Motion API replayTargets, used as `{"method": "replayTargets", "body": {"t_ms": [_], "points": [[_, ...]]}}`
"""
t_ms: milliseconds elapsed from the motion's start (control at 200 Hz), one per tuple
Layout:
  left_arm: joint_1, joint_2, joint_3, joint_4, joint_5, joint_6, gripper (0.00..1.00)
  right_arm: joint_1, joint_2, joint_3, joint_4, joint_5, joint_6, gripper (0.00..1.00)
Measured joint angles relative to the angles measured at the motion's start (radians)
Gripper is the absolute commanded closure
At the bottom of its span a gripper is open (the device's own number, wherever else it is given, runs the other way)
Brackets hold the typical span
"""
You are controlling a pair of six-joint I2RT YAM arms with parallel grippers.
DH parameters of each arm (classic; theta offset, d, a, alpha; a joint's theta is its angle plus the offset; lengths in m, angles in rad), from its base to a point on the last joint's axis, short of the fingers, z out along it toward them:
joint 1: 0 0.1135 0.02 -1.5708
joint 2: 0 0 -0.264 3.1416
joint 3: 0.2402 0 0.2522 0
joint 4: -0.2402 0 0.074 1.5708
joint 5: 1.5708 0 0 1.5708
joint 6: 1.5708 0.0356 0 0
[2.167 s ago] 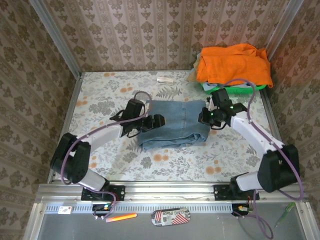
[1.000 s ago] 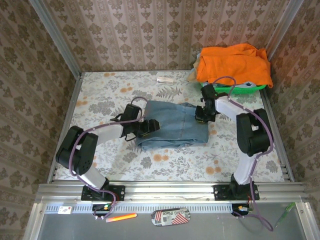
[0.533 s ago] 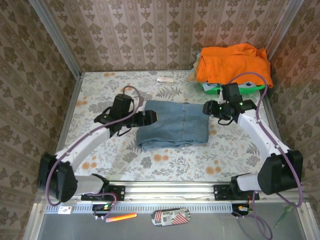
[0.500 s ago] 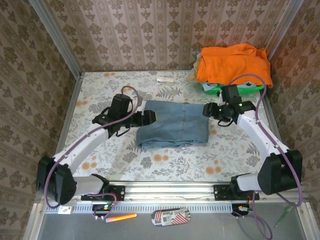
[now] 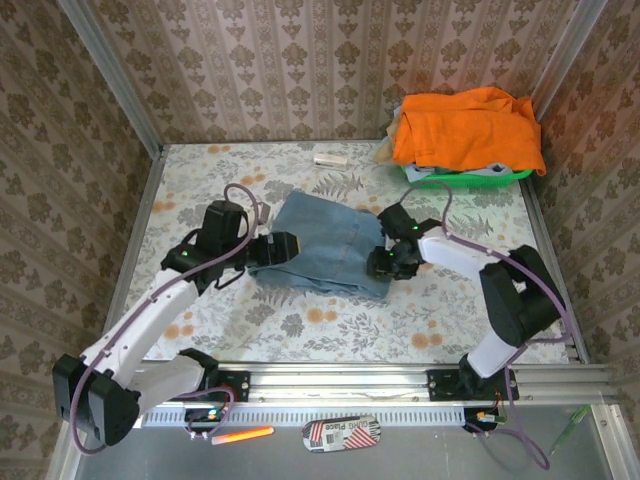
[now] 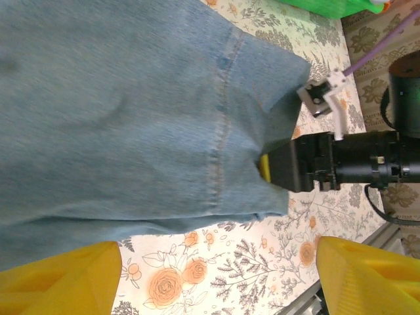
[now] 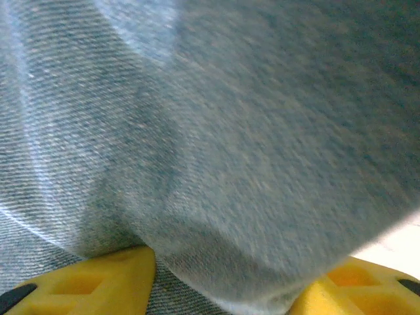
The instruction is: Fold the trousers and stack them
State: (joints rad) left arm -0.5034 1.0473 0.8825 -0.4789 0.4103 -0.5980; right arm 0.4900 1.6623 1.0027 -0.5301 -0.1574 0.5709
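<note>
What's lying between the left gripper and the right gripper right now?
The folded trousers fill the stretch from left gripper to right gripper, as the top external view shows.

The folded blue denim trousers point(image 5: 325, 245) have rotated askew. The right gripper point(image 5: 383, 263), previously clear of them, now has denim between its jaws.

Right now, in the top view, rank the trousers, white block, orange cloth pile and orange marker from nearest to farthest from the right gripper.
1. trousers, right at the right gripper, on its left side.
2. white block, at the table's far edge.
3. orange cloth pile, far right corner.
4. orange marker, on the near rail, left.
</note>
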Motion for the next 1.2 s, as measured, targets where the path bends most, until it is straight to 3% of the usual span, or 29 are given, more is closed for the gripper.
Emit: {"method": "replayTargets", "body": {"t_ms": [220,445,670,855,1055,1200], "points": [[-0.001,-0.056,-0.06,-0.01,-0.041,-0.008,0.2,0.142,0.208,0.235,0.061,-0.05,0.071,0.46],[-0.001,-0.092,-0.115,-0.01,-0.082,-0.019,0.2,0.183,0.447,0.556,0.074,-0.108,0.089,0.46],[0.004,-0.11,-0.119,-0.011,-0.15,-0.038,0.18,0.229,0.531,0.671,0.116,-0.184,0.103,0.43],[0.008,-0.079,-0.14,0.014,-0.191,-0.036,0.2,0.183,0.37,0.505,0.136,-0.192,0.084,0.3],[-0.047,0.121,-0.15,0.023,-0.28,-0.021,0.2,0.022,-0.021,0.277,0.153,-0.161,0.053,0.29],[-0.085,0.243,-0.15,0.086,-0.282,-0.011,0.19,0.013,-0.239,0.078,0.172,-0.148,0.035,0.28]]}}
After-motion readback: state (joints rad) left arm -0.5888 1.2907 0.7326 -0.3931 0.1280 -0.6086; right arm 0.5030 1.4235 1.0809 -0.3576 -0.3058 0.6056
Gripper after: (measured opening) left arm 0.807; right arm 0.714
